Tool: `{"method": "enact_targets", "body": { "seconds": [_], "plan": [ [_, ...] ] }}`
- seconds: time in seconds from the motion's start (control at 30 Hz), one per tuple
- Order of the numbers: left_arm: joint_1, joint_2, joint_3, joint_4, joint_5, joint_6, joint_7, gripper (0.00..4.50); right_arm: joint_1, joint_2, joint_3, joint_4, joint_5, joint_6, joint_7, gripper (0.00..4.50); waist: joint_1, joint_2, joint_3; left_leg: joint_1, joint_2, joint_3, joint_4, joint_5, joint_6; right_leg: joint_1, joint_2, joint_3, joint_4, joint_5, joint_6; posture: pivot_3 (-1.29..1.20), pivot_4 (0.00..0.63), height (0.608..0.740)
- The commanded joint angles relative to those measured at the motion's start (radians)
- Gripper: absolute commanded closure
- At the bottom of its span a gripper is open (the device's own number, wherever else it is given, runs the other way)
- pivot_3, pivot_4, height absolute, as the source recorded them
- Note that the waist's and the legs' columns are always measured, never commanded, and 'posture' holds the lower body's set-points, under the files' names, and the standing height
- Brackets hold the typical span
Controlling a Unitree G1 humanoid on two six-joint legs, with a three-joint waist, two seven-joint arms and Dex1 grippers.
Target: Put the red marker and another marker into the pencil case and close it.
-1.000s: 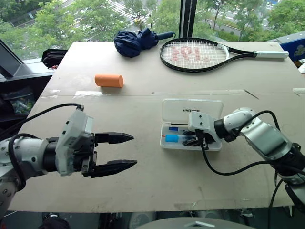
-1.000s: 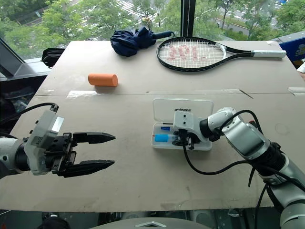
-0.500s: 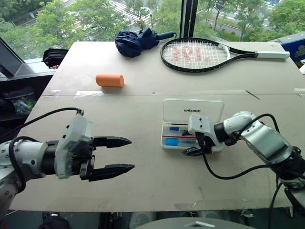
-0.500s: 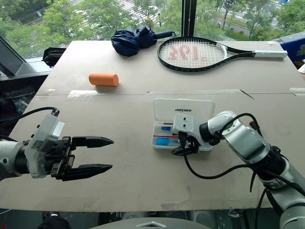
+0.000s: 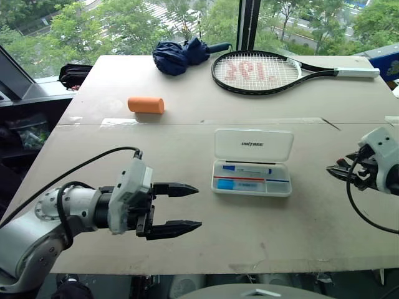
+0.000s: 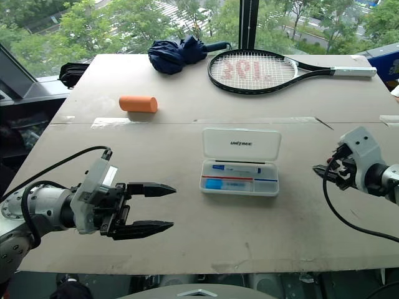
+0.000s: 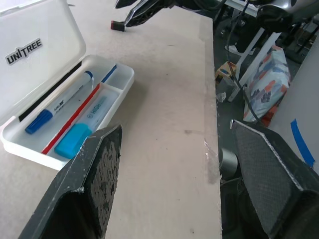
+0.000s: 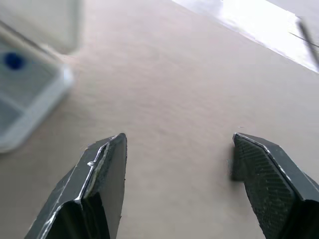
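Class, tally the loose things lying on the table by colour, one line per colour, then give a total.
Blue: 1, folded fabric umbrella
Orange: 1, cylinder
Black: 1, tennis racket
White: 1, open plastic pencil case
Red and black: 1, small object by the right gripper
Total: 5

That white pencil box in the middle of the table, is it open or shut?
Open. The pencil case has its lid swung back and standing up behind the tray, and a blue marker and a blue highlighter show in its tray.

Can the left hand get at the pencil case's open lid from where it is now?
Probably yes. The left hand is open, pointing toward the pencil case, with only bare table between them. The lid stands open; nothing blocks it.
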Motion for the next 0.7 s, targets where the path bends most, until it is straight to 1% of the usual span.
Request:
{"method": "enact_targets", "body": {
  "seconds": [0.03,0.13,0.3,0.4,0.43,0.47,0.5,0.53,0.57,0.63,0.7],
  "plan": [
    [-0.024,-0.019,-0.03,-0.005,0.012,-0.031,0.008,0.99,-0.076,0.034,0.032,0.072,-0.025,-0.006,-0.081,1.12,-0.008,0.0,0.0,0.0,0.001,0.0,0.0,0.0,0.0,0.0,0.001,0.0,0.0,0.0,0.0,0.0,0.15,0.73],
    [-0.038,-0.027,-0.048,0.001,0.021,-0.041,0.009,0.99,-0.109,0.034,0.084,0.141,-0.04,-0.024,-0.092,1.12,-0.007,0.0,0.0,0.0,0.001,-0.001,0.0,0.0,0.0,0.0,0.002,0.0,0.0,0.0,0.0,0.0,0.15,0.73],
    [-0.053,-0.05,-0.075,0.003,0.046,-0.066,0.018,0.99,-0.152,0.022,0.152,0.299,-0.045,-0.086,-0.058,1.12,-0.002,0.0,0.0,-0.001,0.0,-0.001,0.0,0.0,0.0,0.0,0.0,0.0,-0.001,0.0,0.0,0.0,0.15,0.73],
    [-0.049,-0.077,-0.093,-0.002,0.068,-0.087,0.04,0.99,-0.166,0.009,0.188,0.375,-0.065,-0.141,-0.045,1.94,-0.004,0.0,0.0,-0.002,0.0,-0.001,0.0,0.0,0.0,0.0,0.0,0.0,-0.001,0.0,0.0,0.0,0.15,0.73],
    [-0.038,-0.084,-0.099,-0.003,0.08,-0.099,0.038,0.99,-0.168,0.006,0.193,0.388,-0.066,-0.152,-0.04,2.32,-0.005,0.0,0.0,-0.001,0.0,-0.001,0.0,0.0,0.0,0.0,0.0,0.0,0.0,0.0,0.0,0.0,0.15,0.73],
    [-0.027,-0.092,-0.101,-0.005,0.09,-0.109,0.038,0.99,-0.169,0.003,0.197,0.395,-0.067,-0.162,-0.035,3.07,-0.005,0.0,0.0,-0.001,0.0,-0.001,0.0,0.0,0.0,0.0,0.001,0.0,0.0,0.0,0.0,0.0,0.15,0.73],
    [-0.016,-0.101,-0.103,-0.005,0.1,-0.121,0.04,0.99,-0.168,0.001,0.198,0.398,-0.067,-0.169,-0.031,3.39,-0.005,0.0,0.0,-0.001,0.0,-0.001,0.0,0.0,0.0,0.0,0.001,0.0,0.0,0.0,0.0,0.0,0.15,0.73],
    [-0.007,-0.108,-0.104,-0.005,0.105,-0.13,0.041,0.99,-0.165,-0.002,0.198,0.398,-0.066,-0.175,-0.028,3.55,-0.005,0.001,0.0,-0.001,0.0,-0.001,0.0,0.0,0.0,0.0,0.001,0.0,0.0,0.0,0.0,0.0,0.15,0.73],
    [-0.001,-0.113,-0.104,-0.006,0.108,-0.136,0.042,0.99,-0.162,-0.005,0.197,0.395,-0.066,-0.18,-0.025,4.08,-0.005,0.001,0.0,-0.001,0.0,-0.001,0.0,0.0,0.0,0.0,0.001,0.0,0.0,0.0,0.0,0.0,0.15,0.73],
    [0.008,-0.126,-0.104,-0.008,0.109,-0.147,0.043,0.99,-0.15,-0.012,0.187,0.37,-0.055,-0.184,-0.009,4.44,-0.004,0.001,0.0,-0.001,0.0,-0.001,0.0,0.0,0.0,0.0,0.001,0.0,0.0,0.0,0.0,0.0,0.15,0.73],
    [0.013,-0.147,-0.105,-0.009,0.105,-0.163,0.05,0.99,-0.114,-0.033,0.179,0.282,-0.019,-0.218,0.062,4.47,-0.002,0.001,0.0,-0.001,0.0,-0.001,0.0,0.0,0.0,0.0,0.001,0.0,0.0,0.0,0.0,0.0,0.15,0.73]
  ]
}}
